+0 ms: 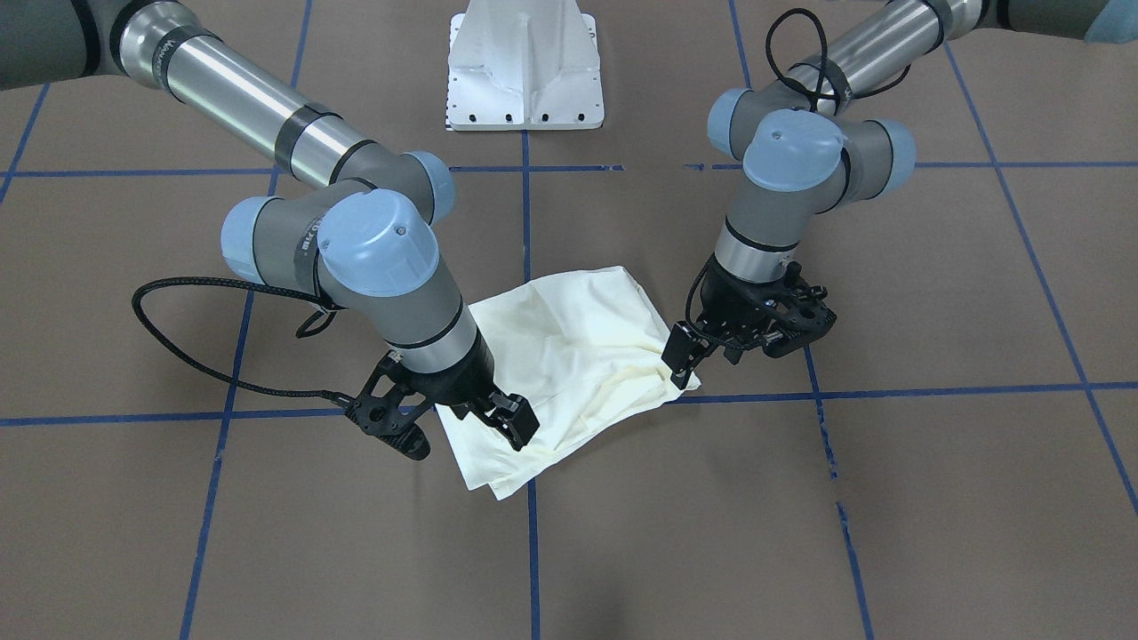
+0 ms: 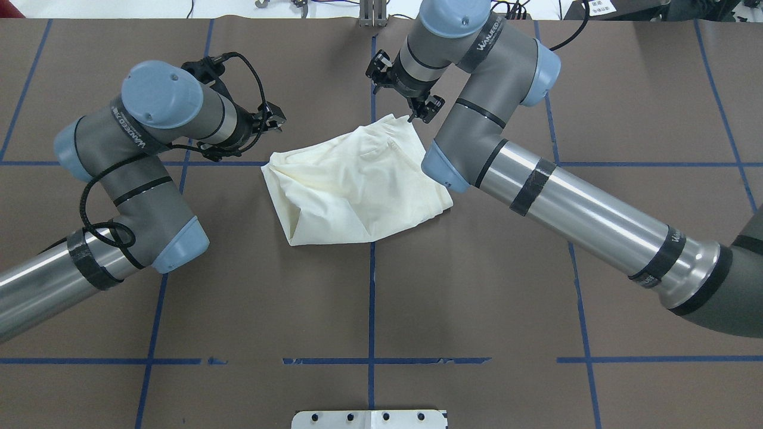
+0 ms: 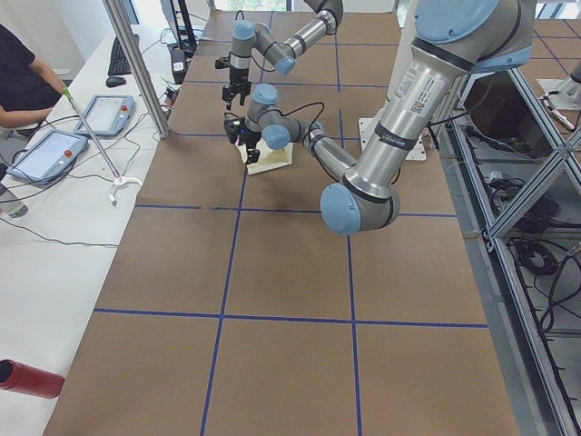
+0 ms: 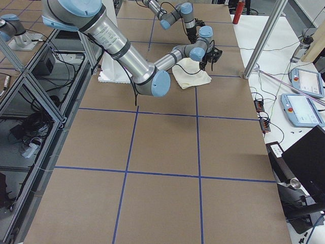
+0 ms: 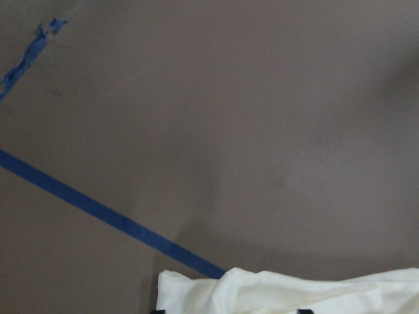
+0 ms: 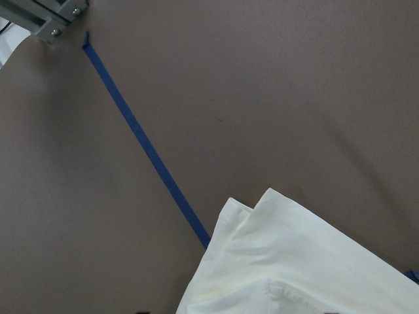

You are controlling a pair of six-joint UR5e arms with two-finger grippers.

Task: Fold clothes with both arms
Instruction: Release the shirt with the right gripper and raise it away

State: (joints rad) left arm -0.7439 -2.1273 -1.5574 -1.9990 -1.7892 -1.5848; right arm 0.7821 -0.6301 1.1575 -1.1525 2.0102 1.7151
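Lying folded on the brown counter (image 1: 889, 498) between the two arms, the cream shirt (image 1: 569, 347) shows only its plain side and straddles a blue tape line (image 1: 532, 533). The left tool (image 1: 681, 366) hangs at one rumpled corner of the shirt with its fingers wide apart, clamping nothing. Whether its tips touch the cloth, I cannot tell. The right tool (image 1: 514, 425) stands over the opposite edge, its fingers parted as well, with no grip on the fabric. Each wrist view shows the shirt's edge at the bottom of the frame.
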